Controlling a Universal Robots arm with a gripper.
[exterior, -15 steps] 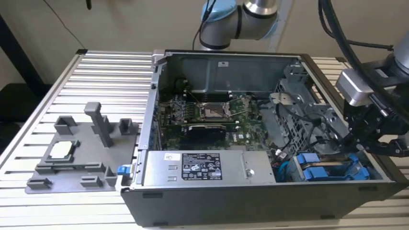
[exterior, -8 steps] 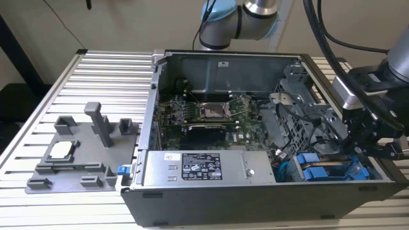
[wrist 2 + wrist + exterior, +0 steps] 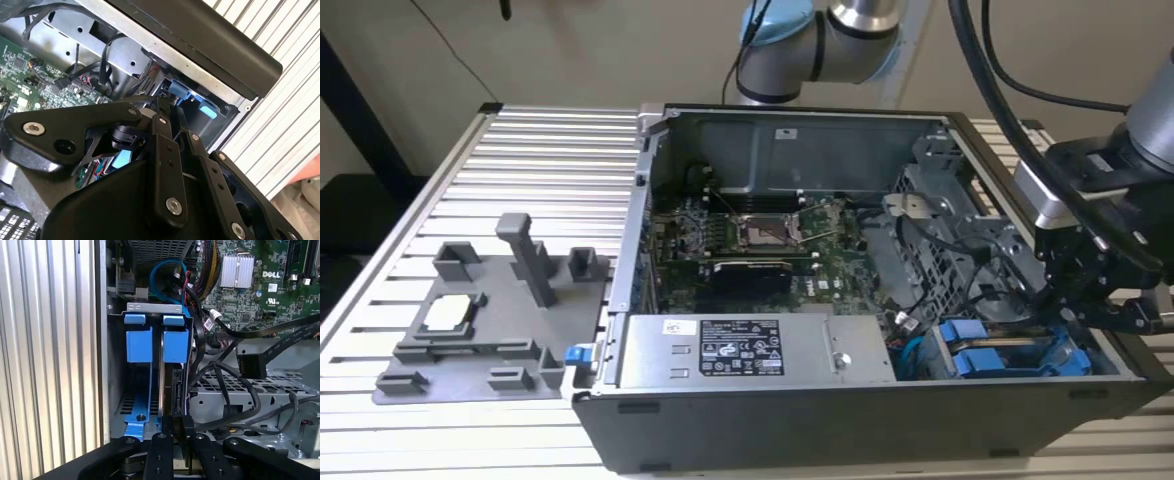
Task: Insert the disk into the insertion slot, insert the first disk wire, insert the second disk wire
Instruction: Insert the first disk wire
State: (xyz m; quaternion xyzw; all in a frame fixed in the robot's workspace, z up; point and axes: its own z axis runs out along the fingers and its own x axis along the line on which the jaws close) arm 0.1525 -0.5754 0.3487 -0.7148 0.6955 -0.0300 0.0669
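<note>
In the first wrist view the disk (image 3: 168,382) stands on edge in the insertion slot (image 3: 152,307), between two bright blue carrier tabs (image 3: 138,342). My gripper (image 3: 176,434) is shut on a black wire connector (image 3: 176,421) held against the disk's exposed edge. A second black flat-cable connector (image 3: 250,365) hangs loose beside the cage. In the exterior view the gripper (image 3: 1091,318) hangs over the drive cage (image 3: 994,352) at the case's near corner on the exterior view's right. The second wrist view shows my black fingers (image 3: 167,125) pointing at the blue tabs (image 3: 180,89).
The open computer case (image 3: 854,420) lies on a slatted metal table (image 3: 520,150). Inside are the green motherboard (image 3: 761,235), a grey power-supply box (image 3: 747,352) and bundles of black cables (image 3: 235,400). A grey fixture plate (image 3: 480,320) sits at the exterior view's left.
</note>
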